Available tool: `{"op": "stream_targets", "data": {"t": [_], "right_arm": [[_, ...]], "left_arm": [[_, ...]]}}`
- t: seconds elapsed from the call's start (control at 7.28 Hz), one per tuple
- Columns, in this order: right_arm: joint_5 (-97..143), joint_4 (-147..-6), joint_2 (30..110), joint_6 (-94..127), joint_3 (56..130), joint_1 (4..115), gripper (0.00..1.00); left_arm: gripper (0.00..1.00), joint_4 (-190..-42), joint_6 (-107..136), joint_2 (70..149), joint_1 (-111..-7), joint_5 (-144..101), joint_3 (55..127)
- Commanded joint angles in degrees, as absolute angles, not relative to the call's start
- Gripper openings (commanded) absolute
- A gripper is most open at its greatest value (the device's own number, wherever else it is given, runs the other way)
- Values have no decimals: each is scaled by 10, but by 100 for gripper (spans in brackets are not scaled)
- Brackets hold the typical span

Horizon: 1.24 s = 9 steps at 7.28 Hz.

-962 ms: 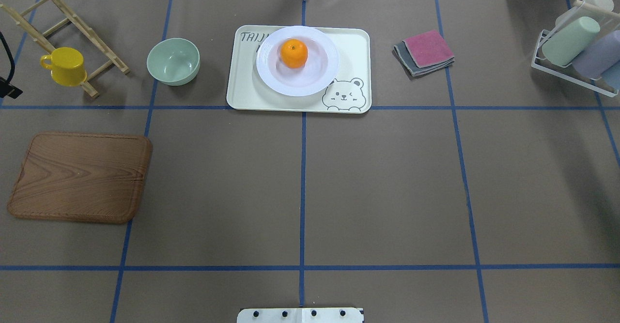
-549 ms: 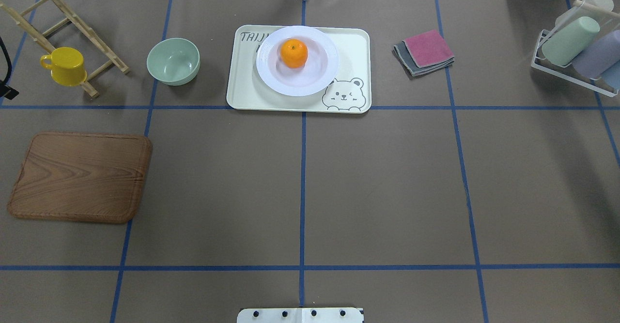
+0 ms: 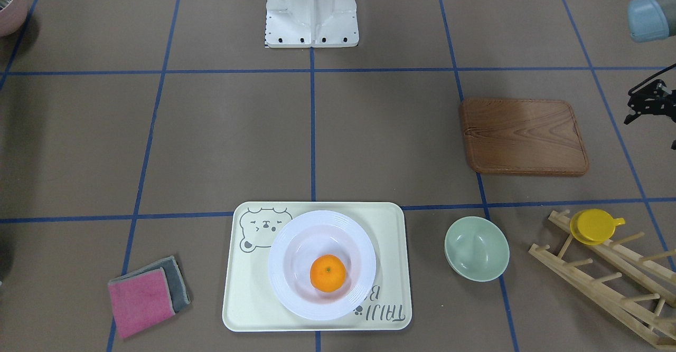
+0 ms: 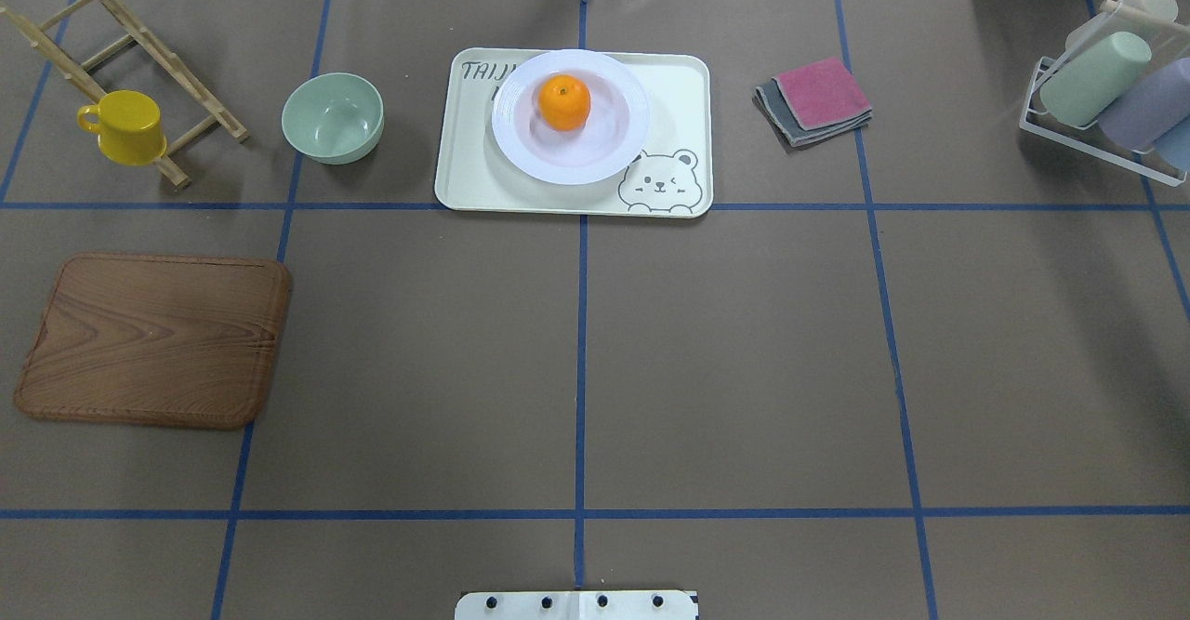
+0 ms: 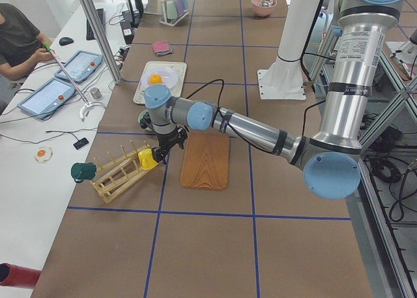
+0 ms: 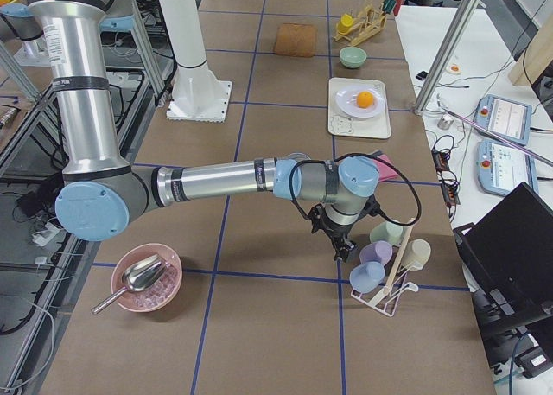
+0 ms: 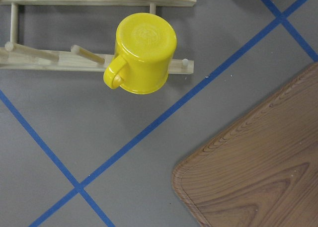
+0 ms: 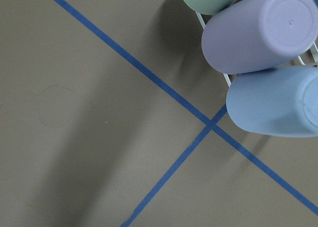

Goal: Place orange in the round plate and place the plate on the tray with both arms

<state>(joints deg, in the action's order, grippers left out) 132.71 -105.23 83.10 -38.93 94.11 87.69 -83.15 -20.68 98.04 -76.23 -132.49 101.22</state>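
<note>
The orange [image 4: 564,102] sits in the round plate [image 4: 595,163], and the plate rests on the cream tray [image 4: 465,178] at the far middle of the table, covering part of the "TAIJI BEAR" lettering and leaving the bear face clear. Both arms are well apart from it, one at each end of the table.

We see the left gripper [image 5: 161,153] hanging high between the yellow cup [image 7: 144,53], upside down on its wooden peg rack [image 4: 139,39], and the wooden board [image 4: 153,341]. It grips nothing that we can see. Only its black edge shows in the front-facing view, but its fingers are wide open.

The right gripper [image 6: 343,250] hangs beside the wire rack [image 4: 1032,118] of lilac [image 8: 258,31] and blue [image 8: 273,105] tumblers. It is wide open and points almost straight down.

A pale green bowl [image 4: 333,118] stands left of the tray in the overhead view, with folded pink and grey cloths [image 4: 818,99] on its right.
</note>
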Motion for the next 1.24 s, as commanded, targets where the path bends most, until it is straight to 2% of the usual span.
{"op": "stream_targets", "data": {"t": [0.0, 0.55, 0.69, 1.1], "right_arm": [[1326, -1074, 835, -389, 971, 877, 100], [1332, -1069, 827, -383, 970, 868, 100], [1362, -1070, 819, -377, 972, 868, 100], [1366, -1069, 817, -373, 981, 862, 100]], "left_arm": [[99, -836, -204, 980, -762, -1326, 1013], [99, -837, -175, 984, -772, -1328, 1012], [99, -825, -170, 979, -776, -1338, 1058], [99, -824, -169, 977, -778, -1342, 1056]]}}
